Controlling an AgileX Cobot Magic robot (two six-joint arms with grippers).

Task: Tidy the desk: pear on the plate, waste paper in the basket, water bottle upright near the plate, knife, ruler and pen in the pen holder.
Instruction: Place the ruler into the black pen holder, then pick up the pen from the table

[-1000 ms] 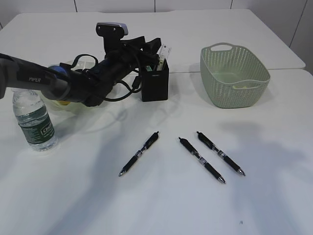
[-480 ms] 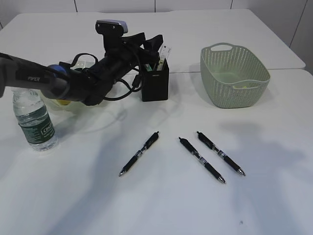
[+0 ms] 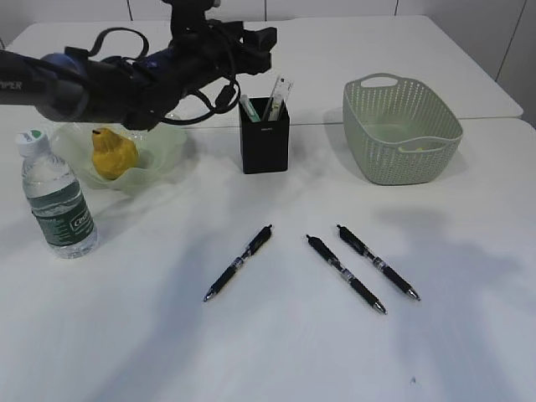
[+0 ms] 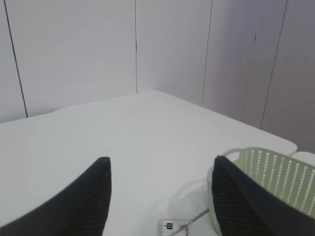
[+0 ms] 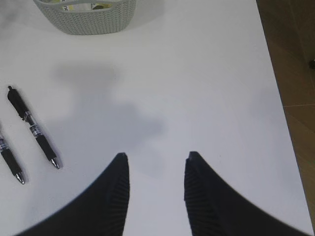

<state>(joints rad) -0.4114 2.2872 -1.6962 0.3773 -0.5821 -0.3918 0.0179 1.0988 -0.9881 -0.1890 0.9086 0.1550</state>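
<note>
Three black pens lie on the table: one on the left, one in the middle, one on the right. The black pen holder holds a ruler and a green-handled knife. A yellow pear sits on the pale green plate. The water bottle stands upright next to the plate. My left gripper is open and empty, raised above and behind the holder; its wrist view shows the ruler's tip. My right gripper is open and empty above bare table, with two pens to its left.
The green basket stands at the back right with a scrap of paper inside; it also shows in the left wrist view and the right wrist view. The table's right edge and the floor are near my right gripper.
My left arm has lifted up and back from the pen holder, uncovering the plate and pear. The pens, bottle and basket have not moved.
</note>
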